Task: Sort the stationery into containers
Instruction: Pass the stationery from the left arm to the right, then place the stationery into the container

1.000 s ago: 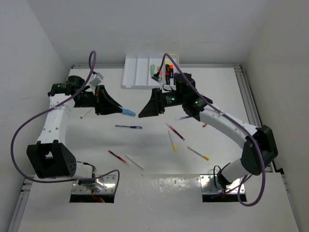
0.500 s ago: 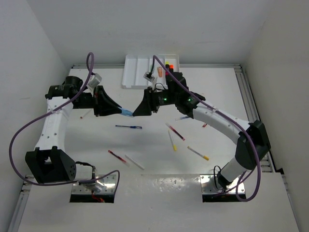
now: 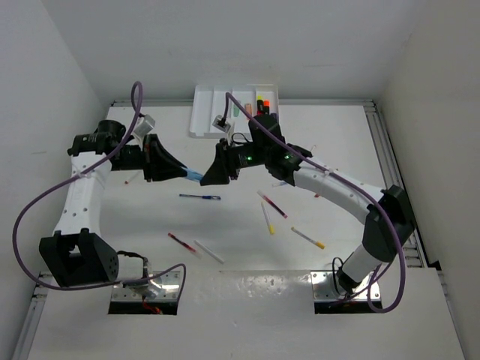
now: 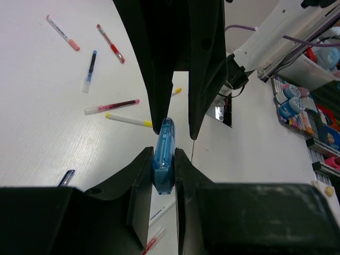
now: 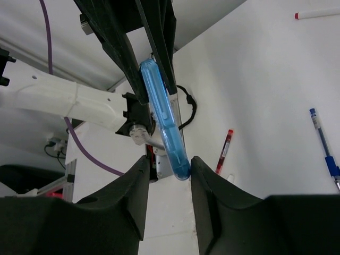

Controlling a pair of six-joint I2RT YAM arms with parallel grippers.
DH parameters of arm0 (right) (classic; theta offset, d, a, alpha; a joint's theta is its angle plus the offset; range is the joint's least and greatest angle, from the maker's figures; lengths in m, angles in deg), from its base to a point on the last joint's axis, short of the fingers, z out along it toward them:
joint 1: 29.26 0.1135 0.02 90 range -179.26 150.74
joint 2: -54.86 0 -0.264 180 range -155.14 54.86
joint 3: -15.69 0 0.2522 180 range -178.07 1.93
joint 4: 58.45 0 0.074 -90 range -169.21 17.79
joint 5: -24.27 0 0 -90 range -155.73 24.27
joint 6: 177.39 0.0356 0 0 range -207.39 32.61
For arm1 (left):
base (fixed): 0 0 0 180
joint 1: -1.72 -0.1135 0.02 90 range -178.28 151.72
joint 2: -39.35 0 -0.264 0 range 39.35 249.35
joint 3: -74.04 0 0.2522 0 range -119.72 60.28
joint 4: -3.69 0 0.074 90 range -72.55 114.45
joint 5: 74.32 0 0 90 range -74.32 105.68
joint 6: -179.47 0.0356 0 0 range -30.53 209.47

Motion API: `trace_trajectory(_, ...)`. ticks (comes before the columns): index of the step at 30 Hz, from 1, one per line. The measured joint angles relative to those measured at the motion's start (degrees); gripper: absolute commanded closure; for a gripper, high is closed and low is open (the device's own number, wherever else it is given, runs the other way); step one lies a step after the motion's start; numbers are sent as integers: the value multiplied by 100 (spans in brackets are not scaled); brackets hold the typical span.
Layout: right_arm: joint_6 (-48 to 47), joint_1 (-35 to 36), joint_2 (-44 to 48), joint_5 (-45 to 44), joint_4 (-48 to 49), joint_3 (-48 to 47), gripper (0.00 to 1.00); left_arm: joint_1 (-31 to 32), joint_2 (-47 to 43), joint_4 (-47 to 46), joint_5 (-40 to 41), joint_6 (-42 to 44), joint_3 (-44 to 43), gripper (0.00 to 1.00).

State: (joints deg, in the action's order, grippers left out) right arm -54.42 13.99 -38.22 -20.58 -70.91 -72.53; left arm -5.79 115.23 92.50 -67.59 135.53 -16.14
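A blue highlighter point(image 3: 196, 176) hangs above the table, with my left gripper point(image 3: 187, 172) shut on its cap end point(image 4: 163, 159). My right gripper point(image 3: 205, 178) faces it from the right, and its jaws stand open around the highlighter's free tip point(image 5: 175, 154). One right finger point(image 5: 204, 180) touches the tip, and a gap shows on the other side. The white tray point(image 3: 207, 114) sits at the far edge and holds a green highlighter point(image 3: 237, 109) and orange and yellow ones point(image 3: 262, 103). Loose on the table lie a blue pen point(image 3: 200, 196), a red pen point(image 3: 271, 203) and a yellow pen point(image 3: 267, 218).
More pens lie nearer the bases: a red one point(image 3: 182, 241), a white one point(image 3: 209, 251) and a white-and-yellow one point(image 3: 308, 238). Purple cables loop over both arms. Metal rails edge the table at the right and the back.
My right gripper has moved left to meet the left one, brought its jaws around the blue highlighter's tip and narrowed them. The left gripper has kept its hold.
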Motion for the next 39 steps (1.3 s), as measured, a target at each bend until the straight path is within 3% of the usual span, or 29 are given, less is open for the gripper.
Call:
trace_trajectory(12,-197,37,-68,0,-55,-79,97,-98,-164,52,-26,-35,79,98)
trace_trajectory(13,-199,37,-68,4,-57,-81,100,-109,-175,48,-37,-48,87,74)
trace_trajectory(14,-197,37,-68,7,-52,-81,100,-114,-181,42,-39,-61,94,58)
trace_trajectory(15,-192,39,-68,22,-57,-83,100,-125,-188,0,-35,-72,107,19)
trace_trajectory(16,-197,48,-68,22,-63,-96,100,-136,-192,-52,-42,-70,127,0)
trace_trajectory(21,-321,39,-59,24,-225,-122,100,-468,-210,-31,-48,-63,297,0)
trace_trajectory(27,-1196,-74,356,-107,-1069,-83,100,-717,-168,48,-11,-15,170,0)
trace_trajectory(31,-1622,-179,916,-208,-1390,85,100,-555,-46,-911,717,-1399,-378,0)
trace_trajectory(39,-1821,-509,1414,-1123,-1661,483,100,251,-114,-2809,3335,-3738,-601,0)
